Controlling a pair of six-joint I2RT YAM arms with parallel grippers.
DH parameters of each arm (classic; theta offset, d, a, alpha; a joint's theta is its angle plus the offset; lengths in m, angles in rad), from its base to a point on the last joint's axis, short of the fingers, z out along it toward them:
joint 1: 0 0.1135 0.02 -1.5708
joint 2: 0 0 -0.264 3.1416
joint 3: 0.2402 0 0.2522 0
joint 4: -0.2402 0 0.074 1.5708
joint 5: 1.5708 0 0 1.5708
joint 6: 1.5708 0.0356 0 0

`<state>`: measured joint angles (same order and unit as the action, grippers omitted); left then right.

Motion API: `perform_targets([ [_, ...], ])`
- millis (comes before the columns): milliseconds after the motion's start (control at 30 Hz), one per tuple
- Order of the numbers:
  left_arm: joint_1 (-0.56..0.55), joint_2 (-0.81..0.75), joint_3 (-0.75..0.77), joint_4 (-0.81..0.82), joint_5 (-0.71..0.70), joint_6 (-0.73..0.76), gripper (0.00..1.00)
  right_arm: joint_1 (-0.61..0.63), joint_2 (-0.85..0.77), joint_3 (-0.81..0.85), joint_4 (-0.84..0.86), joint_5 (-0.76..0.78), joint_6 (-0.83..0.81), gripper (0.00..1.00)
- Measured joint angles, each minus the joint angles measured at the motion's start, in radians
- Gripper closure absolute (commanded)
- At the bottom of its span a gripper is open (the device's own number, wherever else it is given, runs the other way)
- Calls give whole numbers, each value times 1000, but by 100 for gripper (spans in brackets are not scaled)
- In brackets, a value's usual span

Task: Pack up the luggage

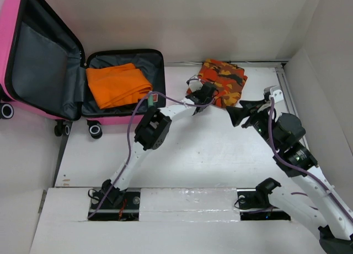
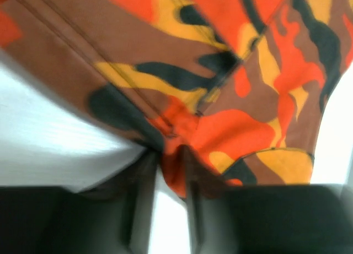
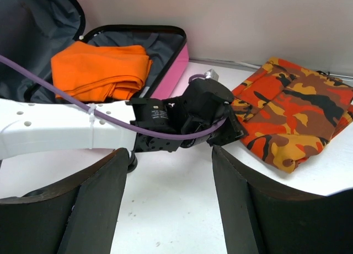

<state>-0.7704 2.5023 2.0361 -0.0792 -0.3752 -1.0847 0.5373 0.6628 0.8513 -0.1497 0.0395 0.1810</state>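
Note:
The pink luggage (image 1: 11, 50) lies open at the far left, its grey-lined lid raised; a folded orange cloth (image 1: 117, 84) lies in its base. It also shows in the right wrist view (image 3: 172, 64). The folded orange camouflage cloth (image 1: 226, 79) lies on the table right of it. My left gripper (image 1: 202, 95) is at that cloth's near left edge, shut on a pinched fold of the cloth (image 2: 172, 163). My right gripper (image 1: 237, 114) is open and empty above bare table, just near of the camouflage cloth (image 3: 292, 116), facing the left gripper (image 3: 205, 113).
White walls close the table at the back and right (image 1: 320, 77). A raised white strip (image 1: 187, 201) runs along the near edge by the arm bases. The left arm's purple cable (image 3: 49, 80) crosses in front of the suitcase.

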Motion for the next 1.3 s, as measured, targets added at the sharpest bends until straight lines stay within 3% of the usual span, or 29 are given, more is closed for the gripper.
perform_targets([
  [67, 15, 9, 0, 8, 39, 8, 100, 0, -4, 0, -1, 0, 0, 32],
  [400, 68, 2, -60, 150, 194, 177, 100, 0, -76, 1, -8, 5, -1, 32],
  [700, 151, -137, -21, -78, 348, 546, 100, 0, -43, 1, -8, -1, -1, 32],
  [900, 378, -349, -8, -199, 505, 659, 100, 0, -42, 1, -7, -23, -1, 31],
  [1100, 683, -425, 9, -264, 678, 690, 100, 0, -61, 0, -6, -39, -1, 31],
  [1300, 848, -505, -149, -281, 743, 687, 100, 0, -73, 0, -6, -40, -1, 31],
])
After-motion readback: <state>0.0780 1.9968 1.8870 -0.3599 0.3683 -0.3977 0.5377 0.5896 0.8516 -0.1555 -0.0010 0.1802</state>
